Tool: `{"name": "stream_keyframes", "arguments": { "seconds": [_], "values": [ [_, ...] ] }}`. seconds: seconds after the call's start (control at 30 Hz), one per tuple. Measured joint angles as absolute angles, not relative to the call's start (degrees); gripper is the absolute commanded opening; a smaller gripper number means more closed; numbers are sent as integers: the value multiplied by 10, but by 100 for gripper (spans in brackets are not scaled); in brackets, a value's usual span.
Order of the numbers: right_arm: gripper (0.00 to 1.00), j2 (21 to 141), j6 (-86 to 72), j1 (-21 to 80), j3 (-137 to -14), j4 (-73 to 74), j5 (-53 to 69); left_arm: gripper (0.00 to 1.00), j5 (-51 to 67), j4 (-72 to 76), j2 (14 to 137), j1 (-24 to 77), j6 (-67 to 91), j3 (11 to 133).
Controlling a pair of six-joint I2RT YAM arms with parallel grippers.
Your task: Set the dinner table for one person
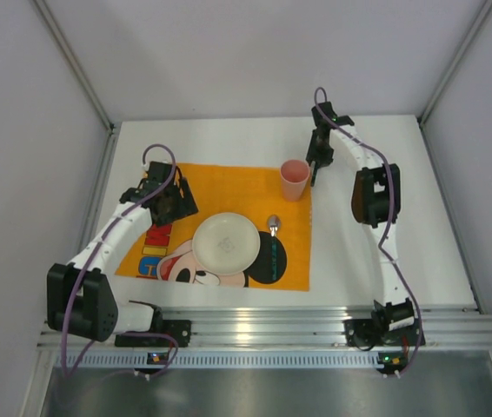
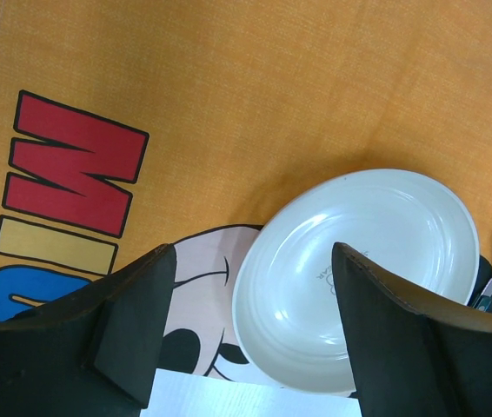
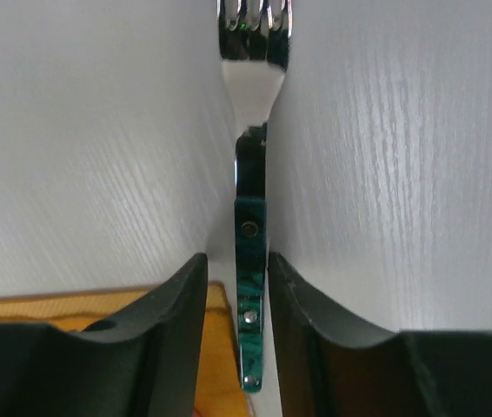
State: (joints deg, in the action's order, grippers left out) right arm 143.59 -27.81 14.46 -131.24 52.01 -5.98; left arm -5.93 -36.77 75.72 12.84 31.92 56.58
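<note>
Two arms reach over the white desk point(image 1: 342, 261), which spreads from the ribbed aluminium rail point(image 1: 272, 326) at its near edge back to the far wall and carries an orange cartoon-mouse placemat point(image 1: 229, 187). On the placemat sit a white plate point(image 1: 226, 243), a spoon point(image 1: 273, 226) just to the plate's right, and a pink cup point(image 1: 295, 179) at the far right corner. The left tool point(image 2: 253, 261) hangs above the placemat's left part, jaws spread wide and holding nothing, with the plate in view beneath them. The right tool point(image 3: 237, 261) is down beside the cup, astride the green handle of a fork point(image 3: 250, 234) lying on the bare desk just off the placemat's edge. One finger sits against the handle, the other a sliver clear, so the jaws are not clamped.
</note>
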Motion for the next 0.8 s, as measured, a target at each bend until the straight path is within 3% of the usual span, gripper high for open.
{"name": "stream_keyframes", "arguments": {
  "seconds": [0.07,0.2,0.53,0.8],
  "values": [
    [28,1441,-281,145,-1318,519,-63,77,-60,-369,760,128,316,566],
    [1,1446,-279,145,-1325,520,-70,77,-61,-373,768,128,313,566],
    [0,1439,-271,136,-1314,514,-86,77,-46,-382,789,128,297,613],
    [0,1326,-246,71,-1236,530,-109,80,-23,-382,831,146,272,737]
  ]
}}
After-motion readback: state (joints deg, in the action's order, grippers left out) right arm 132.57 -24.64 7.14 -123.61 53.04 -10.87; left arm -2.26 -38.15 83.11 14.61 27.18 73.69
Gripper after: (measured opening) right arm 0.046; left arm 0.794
